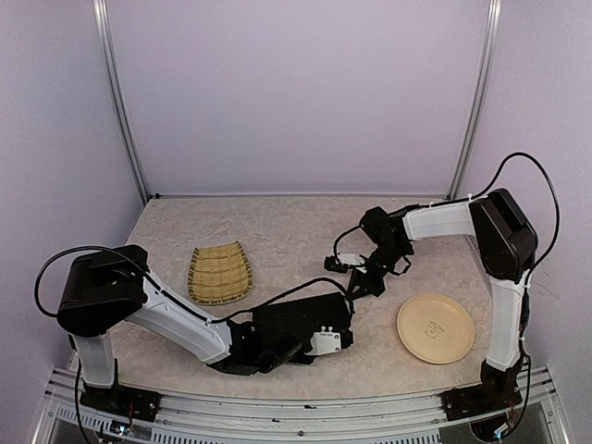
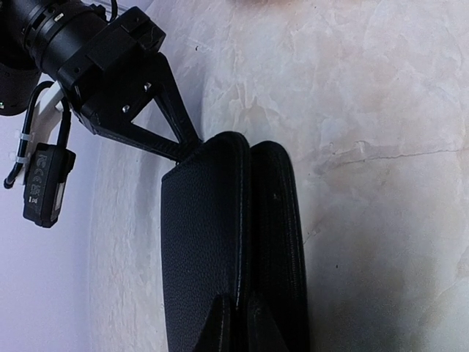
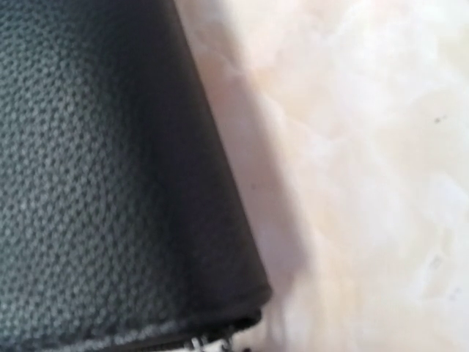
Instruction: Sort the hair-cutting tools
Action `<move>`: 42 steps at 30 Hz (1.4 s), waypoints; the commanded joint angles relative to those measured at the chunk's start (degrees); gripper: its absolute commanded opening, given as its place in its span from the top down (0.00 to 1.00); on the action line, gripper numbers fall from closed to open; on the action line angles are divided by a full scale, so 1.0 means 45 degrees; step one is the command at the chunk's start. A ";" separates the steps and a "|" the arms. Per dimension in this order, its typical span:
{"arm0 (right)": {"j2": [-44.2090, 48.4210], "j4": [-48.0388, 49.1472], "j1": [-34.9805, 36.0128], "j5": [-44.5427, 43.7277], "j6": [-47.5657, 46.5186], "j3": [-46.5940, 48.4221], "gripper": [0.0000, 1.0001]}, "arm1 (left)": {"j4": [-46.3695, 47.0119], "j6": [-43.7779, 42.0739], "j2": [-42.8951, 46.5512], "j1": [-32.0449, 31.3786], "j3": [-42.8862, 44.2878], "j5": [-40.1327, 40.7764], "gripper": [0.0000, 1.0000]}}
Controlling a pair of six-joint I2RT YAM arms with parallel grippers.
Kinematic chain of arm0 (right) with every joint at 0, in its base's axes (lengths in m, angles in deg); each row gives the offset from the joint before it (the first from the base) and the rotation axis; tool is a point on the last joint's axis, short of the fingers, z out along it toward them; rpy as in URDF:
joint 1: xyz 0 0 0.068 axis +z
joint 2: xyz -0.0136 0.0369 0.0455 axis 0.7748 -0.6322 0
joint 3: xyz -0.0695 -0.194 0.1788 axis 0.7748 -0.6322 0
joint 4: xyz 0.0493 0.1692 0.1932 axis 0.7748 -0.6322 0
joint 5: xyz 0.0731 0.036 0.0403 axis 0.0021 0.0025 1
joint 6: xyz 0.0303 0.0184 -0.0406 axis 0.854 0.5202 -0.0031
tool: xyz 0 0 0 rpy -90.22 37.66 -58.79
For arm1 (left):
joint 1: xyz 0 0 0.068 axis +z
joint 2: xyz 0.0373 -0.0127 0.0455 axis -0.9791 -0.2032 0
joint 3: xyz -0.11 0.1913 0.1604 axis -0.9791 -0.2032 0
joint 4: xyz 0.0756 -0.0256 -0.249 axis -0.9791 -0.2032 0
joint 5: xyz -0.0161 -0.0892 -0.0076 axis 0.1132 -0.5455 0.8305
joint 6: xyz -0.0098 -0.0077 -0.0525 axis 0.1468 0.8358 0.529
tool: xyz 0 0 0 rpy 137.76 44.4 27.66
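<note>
The hair-cutting tools are hidden in every view. A black rectangular zip case (image 1: 310,319) lies shut at mid-table. My left gripper (image 1: 277,344) is toward its right end. In the left wrist view this gripper (image 2: 240,323) is shut on the edge of the case (image 2: 205,235). My right gripper (image 1: 357,285) is shut, with its tip (image 2: 183,150) at the case's far corner. The right wrist view shows the case (image 3: 95,183) close up, with its zip (image 3: 212,341) at the bottom edge. Whether the right fingers pinch the zip pull I cannot tell.
A woven bamboo tray (image 1: 220,273) sits left of centre, beyond the left arm. A round tan plate (image 1: 435,328) lies at the near right beside the right arm's base. Metal frame posts stand at the back corners.
</note>
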 commanded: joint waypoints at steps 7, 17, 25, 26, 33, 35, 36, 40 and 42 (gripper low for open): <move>-0.0271 0.1072 -0.0382 -0.1248 0.0107 -0.0071 0.96 | -0.0341 -0.0144 -0.0233 -0.0377 -0.0047 -0.0605 1.00; 0.2034 0.1669 -0.0430 -0.1016 0.0370 -0.1729 0.58 | -0.1037 0.0718 0.0065 -0.0458 -0.0136 0.0394 0.74; 0.2854 0.1573 -0.0558 -0.1105 0.0747 -0.1913 0.57 | -0.1400 0.1401 0.0779 -0.0624 -0.0297 0.0808 0.62; 0.2872 0.1474 -0.0568 -0.1195 0.0873 -0.1749 0.57 | -0.1725 0.1699 0.0951 -0.0611 -0.0321 0.0774 0.62; 0.3879 0.1347 -0.0909 -0.1261 0.1568 -0.1118 0.57 | -0.3909 0.5233 0.3391 -0.0430 -0.1412 -0.0808 0.80; 0.4206 0.1325 -0.1141 -0.1485 0.1813 -0.0615 0.56 | -0.4568 0.6399 0.3886 0.0036 -0.1375 -0.1086 0.83; 0.4381 0.1323 -0.1285 -0.1518 0.1922 -0.0378 0.56 | -0.4792 0.6855 0.4140 0.0311 -0.1364 -0.1120 0.83; 0.5022 0.1039 -0.2304 -0.0838 0.2560 0.0734 0.56 | -0.5351 0.8277 0.5196 0.1935 -0.1206 -0.1009 0.84; 0.5454 0.1200 -0.2938 -0.0722 0.2933 0.1005 0.56 | -0.5536 0.8782 0.5876 0.2920 -0.1061 -0.1087 0.84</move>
